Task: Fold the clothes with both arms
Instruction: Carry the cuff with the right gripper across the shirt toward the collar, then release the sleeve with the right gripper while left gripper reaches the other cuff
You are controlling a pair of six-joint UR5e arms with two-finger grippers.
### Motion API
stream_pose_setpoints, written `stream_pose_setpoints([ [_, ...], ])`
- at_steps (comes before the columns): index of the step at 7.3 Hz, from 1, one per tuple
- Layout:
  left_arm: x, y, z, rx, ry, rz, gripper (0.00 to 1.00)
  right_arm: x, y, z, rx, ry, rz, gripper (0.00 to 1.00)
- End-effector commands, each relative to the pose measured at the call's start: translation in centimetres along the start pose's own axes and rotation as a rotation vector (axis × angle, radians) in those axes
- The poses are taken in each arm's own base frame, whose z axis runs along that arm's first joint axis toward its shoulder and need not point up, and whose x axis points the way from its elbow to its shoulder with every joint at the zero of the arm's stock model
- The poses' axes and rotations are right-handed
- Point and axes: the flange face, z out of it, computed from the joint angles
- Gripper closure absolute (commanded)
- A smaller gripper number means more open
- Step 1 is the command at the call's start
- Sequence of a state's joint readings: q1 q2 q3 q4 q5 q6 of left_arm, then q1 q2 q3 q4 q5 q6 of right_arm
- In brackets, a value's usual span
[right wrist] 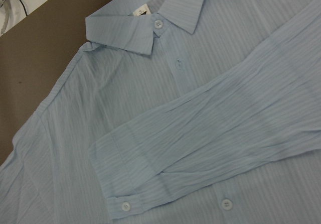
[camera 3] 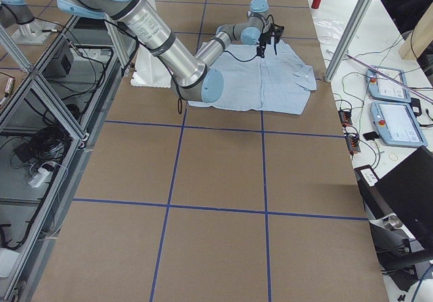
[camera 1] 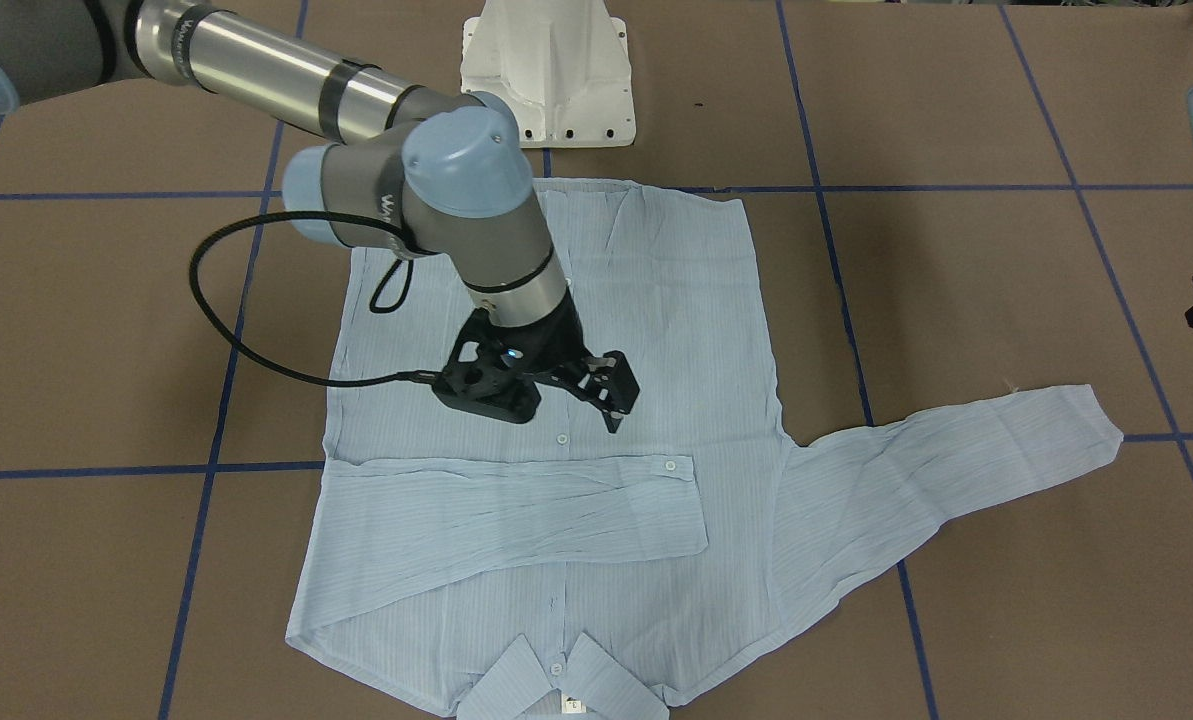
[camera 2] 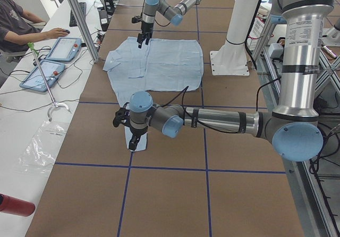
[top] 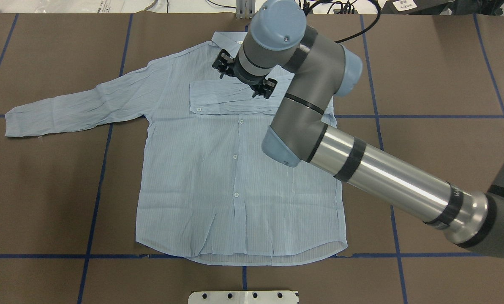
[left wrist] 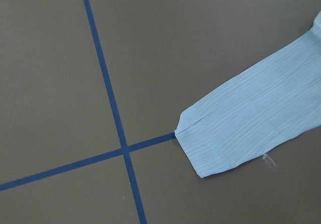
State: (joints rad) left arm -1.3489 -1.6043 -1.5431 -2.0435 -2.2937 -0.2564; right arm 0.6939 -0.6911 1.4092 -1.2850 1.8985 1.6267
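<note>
Exterior front-facing: right gripper [camera 1: 611, 398] hangs over shirt [camera 1: 656, 300]
Fingers [camera 1: 624, 380] spread wide, empty, above folded sleeve [camera 1: 516, 510]; left gripper [camera 2: 133, 141] by other cuff [left wrist: 225, 138]; cannot tell its opening

The right grey metallic jointed arm [top: 382, 169] extends forward, elbow raised, wrist bent down. The right black two-finger gripper [camera 1: 611, 395] points downward, tilted; jaws wide open. The left grey metallic jointed arm [camera 2: 223, 121] reaches out low and level. The left black two-finger gripper [camera 2: 134, 140] points down; jaw gap unreadable

No legible text, neck label [camera 1: 573, 706] print too small, lettering on right arm [camera 1: 256, 66] partial, unreadable
</note>
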Motion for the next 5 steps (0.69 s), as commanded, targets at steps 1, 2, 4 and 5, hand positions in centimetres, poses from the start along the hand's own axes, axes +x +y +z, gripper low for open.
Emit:
stream_pose_setpoints([
  [1, 3.1, -2.3, 8.1, -0.028, 0.046, -0.023, 0.03, 7.8, -2.0, -3.3, 0.017, 0.063, 0.003, 0.01],
  [2, 3.5, -3.6, 9.9, -0.043, 0.05, -0.014, 0.07, 11.2, -2.6, -4.5, 0.027, 0.066, -0.053, 0.01],
  [4, 3.0, -4.4, 12.2, -0.067, 0.046, -0.025, 0.22, 14.6, -2.8, -5.7, 0.043, 0.073, -0.067, 0.01],
  [5, 2.5, -4.2, 13.1, -0.084, 0.041, -0.031, 0.26, 15.0, -2.8, -5.8, 0.047, 0.074, -0.067, 0.01],
])
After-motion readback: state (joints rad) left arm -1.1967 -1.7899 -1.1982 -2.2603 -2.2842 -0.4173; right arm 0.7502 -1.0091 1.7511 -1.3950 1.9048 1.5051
